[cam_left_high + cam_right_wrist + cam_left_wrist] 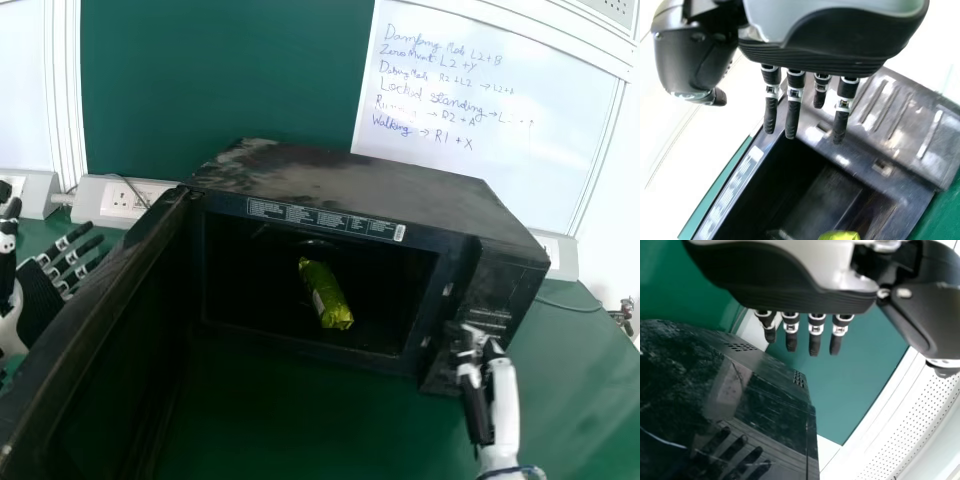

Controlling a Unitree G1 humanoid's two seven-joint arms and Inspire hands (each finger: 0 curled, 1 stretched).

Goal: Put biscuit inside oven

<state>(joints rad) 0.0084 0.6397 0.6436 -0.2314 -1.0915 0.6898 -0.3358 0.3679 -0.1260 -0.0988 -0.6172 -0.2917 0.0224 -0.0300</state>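
1 green biscuit packet (325, 296) inside microwave oven (370, 186), long axis roughly front-to-back. Left hand (38, 305), fingers extended, lies outward of open door (115, 290), nearer it than right hand (470, 374), fingers straight, by control panel (492, 300). Likely next: left hand pushes door inward.

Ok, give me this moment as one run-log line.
biscuit packet: lying inside oven | door: open | left hand: open, beside door | right hand: open, by control panel | placement: looks done
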